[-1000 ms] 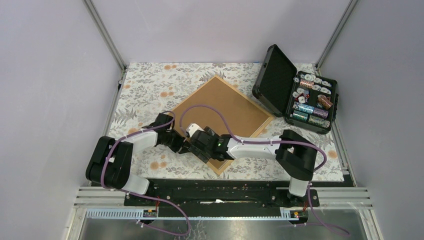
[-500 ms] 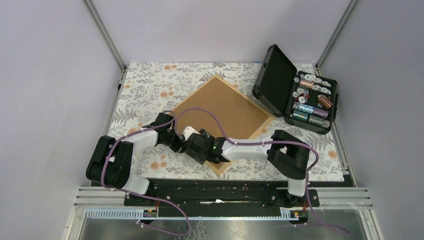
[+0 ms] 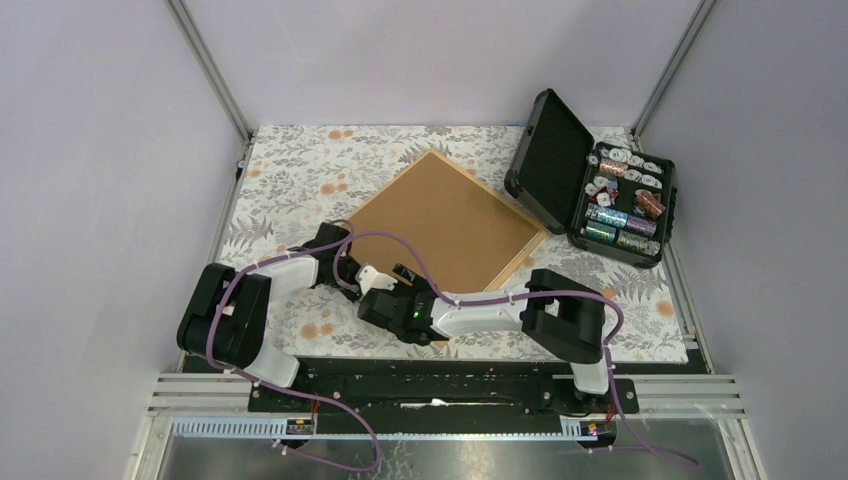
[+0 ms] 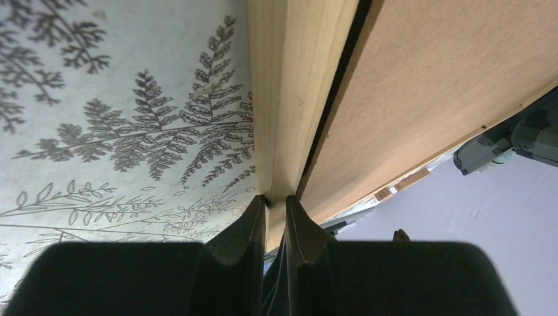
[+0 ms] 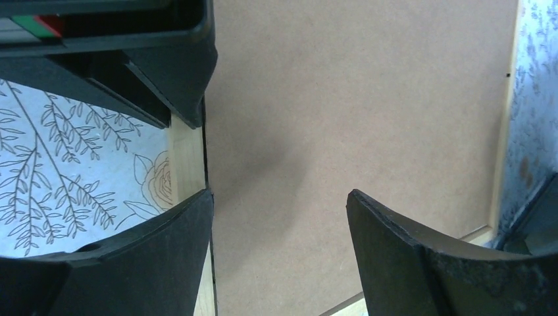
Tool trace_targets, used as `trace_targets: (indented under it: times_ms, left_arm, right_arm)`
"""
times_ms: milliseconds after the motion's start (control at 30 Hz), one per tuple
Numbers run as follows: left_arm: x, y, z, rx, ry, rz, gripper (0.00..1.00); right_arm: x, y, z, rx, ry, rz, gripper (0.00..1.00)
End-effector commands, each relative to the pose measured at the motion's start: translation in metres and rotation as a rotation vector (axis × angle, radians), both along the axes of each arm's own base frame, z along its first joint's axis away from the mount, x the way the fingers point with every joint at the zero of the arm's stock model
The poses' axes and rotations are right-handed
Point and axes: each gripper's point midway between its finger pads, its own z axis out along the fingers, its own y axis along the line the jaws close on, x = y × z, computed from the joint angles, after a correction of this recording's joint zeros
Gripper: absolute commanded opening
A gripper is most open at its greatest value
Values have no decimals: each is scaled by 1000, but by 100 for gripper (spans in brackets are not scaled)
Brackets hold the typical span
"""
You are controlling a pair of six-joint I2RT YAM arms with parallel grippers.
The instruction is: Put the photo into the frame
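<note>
The frame [image 3: 521, 260] lies face down on the floral cloth, turned like a diamond, its brown backing board [image 3: 445, 215] facing up. My left gripper [image 3: 352, 284] is shut on the frame's near-left light-wood moulding [image 4: 296, 85], one finger on each side of the strip [image 4: 276, 201]. My right gripper [image 5: 279, 204] hangs open just over the backing board [image 5: 355, 99], with its left finger above the same moulding [image 5: 186, 164]. In the top view the right gripper [image 3: 385, 296] sits close beside the left one. The photo is out of view.
An open black case [image 3: 548, 165] holding poker chips stands at the back right, just off the frame's right corner. Purple walls and metal posts close in the table. The floral cloth [image 3: 290, 180] covers the tabletop.
My left gripper has narrowed onto the frame's moulding. The right arm has turned its gripper a little over the frame's near-left edge.
</note>
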Motion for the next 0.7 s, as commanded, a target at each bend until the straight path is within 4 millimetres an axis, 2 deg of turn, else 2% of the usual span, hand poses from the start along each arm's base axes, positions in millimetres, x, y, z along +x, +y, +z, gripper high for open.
trace_targets:
  times_ms: [0, 200, 333, 567, 667]
  left_arm:
    - [-59, 72, -71, 420, 194, -7, 0]
    - [-59, 72, -71, 423, 193, -12, 0]
    - [-59, 72, -71, 425, 192, -10, 0]
    - [-59, 71, -71, 423, 188, -24, 0]
    - [-59, 71, -70, 422, 186, -23, 0]
  right_arm:
    - [26, -32, 35, -125, -181, -97, 80]
    - [30, -30, 61, -91, -222, -97, 80]
    - [27, -32, 54, -84, -196, -85, 80]
    - [-1, -23, 42, 205, 163, -38, 91]
    - [-13, -25, 33, 254, 290, -40, 92]
